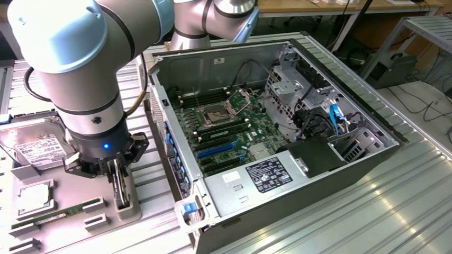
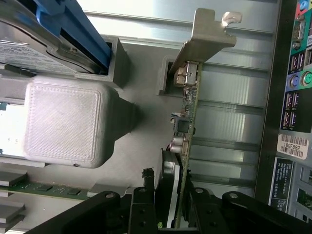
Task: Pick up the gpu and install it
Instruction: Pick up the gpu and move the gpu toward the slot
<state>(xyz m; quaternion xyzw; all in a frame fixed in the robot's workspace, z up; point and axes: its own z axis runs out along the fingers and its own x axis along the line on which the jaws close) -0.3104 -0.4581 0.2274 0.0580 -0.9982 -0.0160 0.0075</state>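
1. Closed on the gpu (image 2: 187, 97) from both faces, by the look of the gripper (image 2: 170, 192); hard to confirm true contact on the fan side.
2. Seen edge-on in the wrist view: thin green circuit board with small chips, a round black fan (image 2: 170, 165) on one face, and a long silver end bracket (image 2: 204, 44) with a bent tab.
3. Standing upright on its edge in a grey slotted holder (image 1: 130, 209), directly under the arm.
4. Set on a grey tray (image 1: 67, 190), just beside the open PC case (image 1: 297, 206), at the exterior view's left, on the ribbed metal worktop (image 1: 381, 211).
5. Sharing that tray: a hard drive (image 1: 35, 145) with a white label, and a RAM stick (image 1: 56, 214) standing on its edge in grey holders.
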